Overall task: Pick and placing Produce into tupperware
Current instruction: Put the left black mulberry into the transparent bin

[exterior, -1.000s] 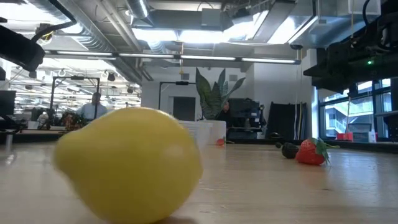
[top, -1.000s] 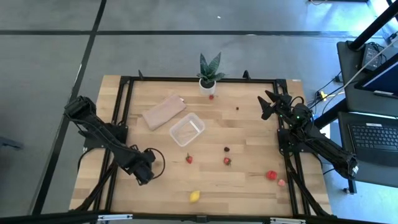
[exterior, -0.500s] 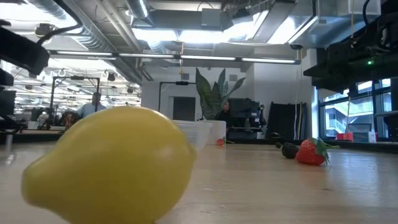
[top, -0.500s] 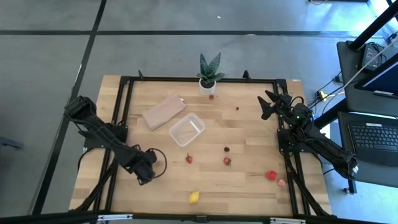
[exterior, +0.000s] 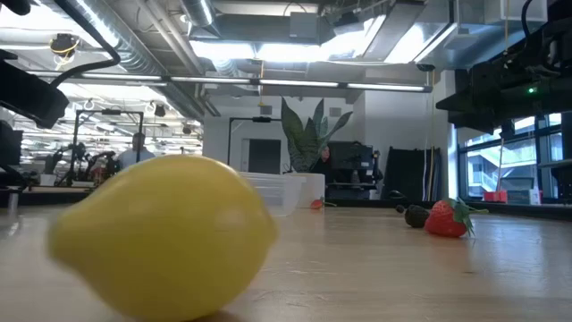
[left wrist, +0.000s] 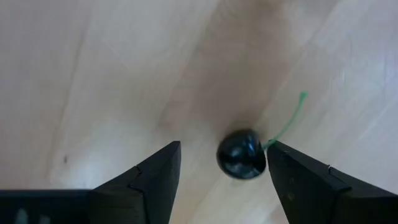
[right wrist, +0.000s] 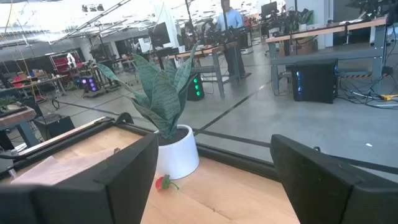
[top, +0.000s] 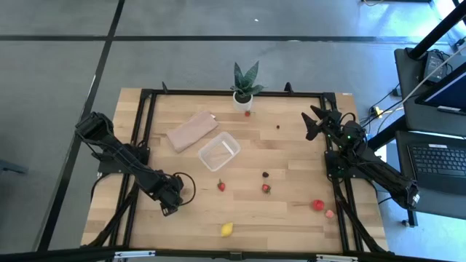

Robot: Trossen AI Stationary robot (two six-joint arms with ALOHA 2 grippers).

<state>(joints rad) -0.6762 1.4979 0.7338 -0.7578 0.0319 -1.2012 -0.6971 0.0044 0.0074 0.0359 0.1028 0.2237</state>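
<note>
My left gripper [top: 171, 200] points down near the table's near-left part, open. In its wrist view a dark cherry [left wrist: 242, 154] with a green stem lies on the wood between the fingers [left wrist: 222, 180], close to one finger [left wrist: 298, 180]. The clear tupperware [top: 218, 151] stands mid-table. A yellow lemon [top: 228, 230] [exterior: 165, 237] lies near the near edge. Two strawberries [top: 221, 185] [top: 266, 188], a dark berry [top: 265, 175] and a red round piece [top: 318, 205] lie on the wood. My right gripper [top: 313, 124] waits open at the far right. My left gripper comes at the cherry from above, one finger on each side of it. The cherry's side [left wrist: 261, 155] lies right beside one finger, and I cannot tell whether they touch. The cherry rests on the table.
A potted plant [top: 244, 86] [right wrist: 165, 106] stands at the far edge, with a small red piece [top: 247, 113] [right wrist: 163, 182] beside it. A flat tan piece [top: 192, 130] lies far-left of the tupperware. A small dark piece [top: 277, 126] and a pink one [top: 329, 213] lie toward the right.
The lemon has rocked on the spot: in the low view its pointed end has swung toward the picture's left. The left arm has shifted slightly above the near-left part of the table.
</note>
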